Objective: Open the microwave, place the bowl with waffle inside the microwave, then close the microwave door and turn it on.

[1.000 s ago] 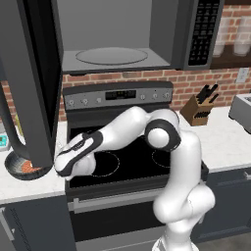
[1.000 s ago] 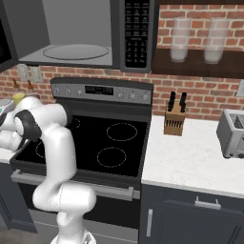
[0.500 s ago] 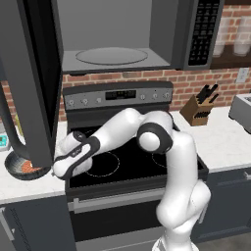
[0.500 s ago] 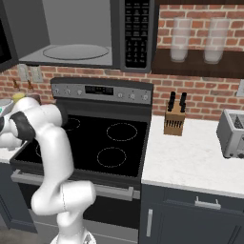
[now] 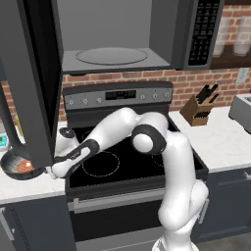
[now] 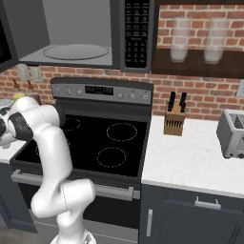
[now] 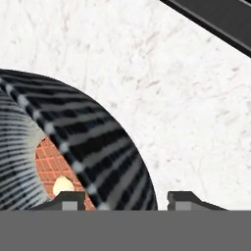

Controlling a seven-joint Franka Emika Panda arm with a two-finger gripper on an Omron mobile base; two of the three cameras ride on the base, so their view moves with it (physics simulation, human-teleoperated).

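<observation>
Left base view: the white arm bends at its elbow over the black stove (image 5: 127, 162) and stretches down and left, so the gripper (image 5: 49, 170) sits at the counter's edge by the bowl (image 5: 19, 166), which rests on the white counter (image 5: 24, 188) left of the stove, partly hidden behind the microwave door (image 5: 29, 83). That door stands swung wide, and the microwave (image 5: 122, 34) cavity with its glass turntable is exposed. In the hand view the bowl's streaked wall (image 7: 98, 147) runs between the two finger tips (image 7: 68, 198), one inside over the waffle (image 7: 49, 162), the other outside over the counter; they do not pinch the rim yet. Compared with a second ago, the forearm has dropped lower and reached further left toward the bowl, and the jaws are still wide open.
</observation>
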